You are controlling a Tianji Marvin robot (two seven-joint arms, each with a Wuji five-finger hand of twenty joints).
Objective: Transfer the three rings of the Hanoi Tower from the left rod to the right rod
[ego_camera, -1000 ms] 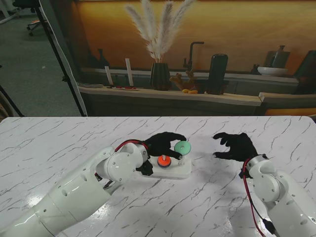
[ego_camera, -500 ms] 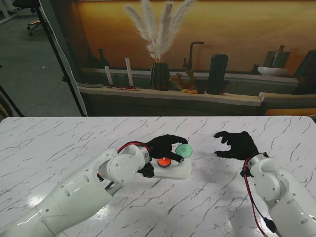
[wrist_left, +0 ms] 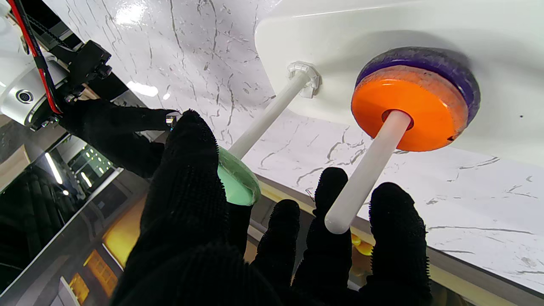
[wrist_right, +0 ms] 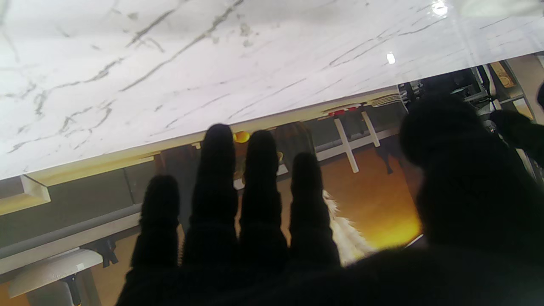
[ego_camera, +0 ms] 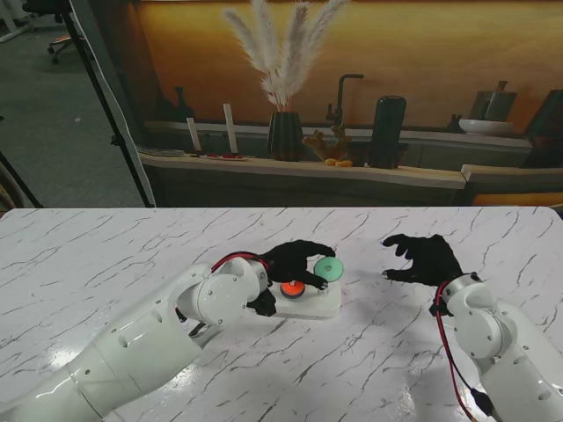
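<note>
The white tower base (ego_camera: 322, 304) lies mid-table. My left hand (ego_camera: 291, 258), in a black glove, is only partly closed on the green ring (ego_camera: 329, 268) at the top of the base's right-end rod. In the left wrist view the green ring (wrist_left: 239, 183) is pinched between thumb and finger at the tip of that rod (wrist_left: 264, 122). An orange ring (ego_camera: 292, 287) sits low on the neighbouring rod, to the left. Under the orange ring (wrist_left: 408, 106) lies a purple ring (wrist_left: 464, 80). My right hand (ego_camera: 428, 258) hovers open, well to the right of the base, holding nothing.
The marble table (ego_camera: 106, 255) stretches wide on both sides. Behind its far edge stands a counter with a vase of pampas grass (ego_camera: 283, 132), a dark bottle (ego_camera: 388, 130) and small ornaments. In the right wrist view the right hand's fingers (wrist_right: 219, 182) point past the table's far edge.
My left hand has carried the green ring slightly right and down onto the top of the right-end rod. The right hand has barely moved.
</note>
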